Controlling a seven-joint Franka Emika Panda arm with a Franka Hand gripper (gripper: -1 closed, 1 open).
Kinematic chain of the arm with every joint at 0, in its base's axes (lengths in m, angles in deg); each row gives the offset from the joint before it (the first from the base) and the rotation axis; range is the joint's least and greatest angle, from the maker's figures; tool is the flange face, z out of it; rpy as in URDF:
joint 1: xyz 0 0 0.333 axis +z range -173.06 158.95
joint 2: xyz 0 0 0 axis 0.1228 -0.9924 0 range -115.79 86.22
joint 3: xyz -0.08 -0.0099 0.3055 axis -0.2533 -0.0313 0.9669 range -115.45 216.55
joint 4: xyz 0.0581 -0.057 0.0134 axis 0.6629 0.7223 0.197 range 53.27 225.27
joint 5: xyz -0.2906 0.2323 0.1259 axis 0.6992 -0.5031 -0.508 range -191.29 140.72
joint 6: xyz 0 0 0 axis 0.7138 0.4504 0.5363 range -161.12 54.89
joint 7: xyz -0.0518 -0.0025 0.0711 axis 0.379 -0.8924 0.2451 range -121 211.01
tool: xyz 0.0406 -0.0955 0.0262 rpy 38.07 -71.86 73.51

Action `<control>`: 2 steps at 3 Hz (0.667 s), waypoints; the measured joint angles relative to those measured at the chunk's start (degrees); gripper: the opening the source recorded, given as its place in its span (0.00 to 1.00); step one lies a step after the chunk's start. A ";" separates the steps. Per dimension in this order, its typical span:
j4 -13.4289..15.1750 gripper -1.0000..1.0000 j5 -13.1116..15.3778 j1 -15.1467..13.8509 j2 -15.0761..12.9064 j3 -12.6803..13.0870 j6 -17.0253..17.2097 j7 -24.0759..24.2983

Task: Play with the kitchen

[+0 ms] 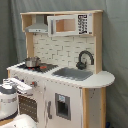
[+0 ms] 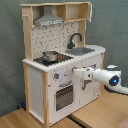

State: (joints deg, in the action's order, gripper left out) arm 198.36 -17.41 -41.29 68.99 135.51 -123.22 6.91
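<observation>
Facing the kitchen (image 2: 50, 70), gripper (image 2: 76, 73) near its front.

Both exterior views share the kitchen (image 1: 60, 65) (image 2: 62, 60) front. First exterior view looks from beyond the gripper (image 1: 22, 86), mid-range; second exterior view looks across it (image 2: 77, 73), mid-range.

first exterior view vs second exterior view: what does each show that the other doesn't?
Only the first exterior view: the microwave front with its keypad, and the rounded counter end at the first exterior view's right.

Only the second exterior view: the oven door seen whole, the wooden floor, and the arm's blue-lit wrist.

Both exterior views: the kitchen with its grey hood, black faucet, sink, a pot on the stovetop, and the pincer at the front panel near the knobs.
</observation>
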 joint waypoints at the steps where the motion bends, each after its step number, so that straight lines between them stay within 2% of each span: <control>1: -1.71 1.00 -1.35 3.98 -0.01 -2.07 2.47 2.81; 2: -4.16 1.00 -1.57 6.38 0.00 -2.02 5.96 6.99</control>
State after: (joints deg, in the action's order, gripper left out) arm 194.20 -18.98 -34.91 68.99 133.49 -117.27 13.90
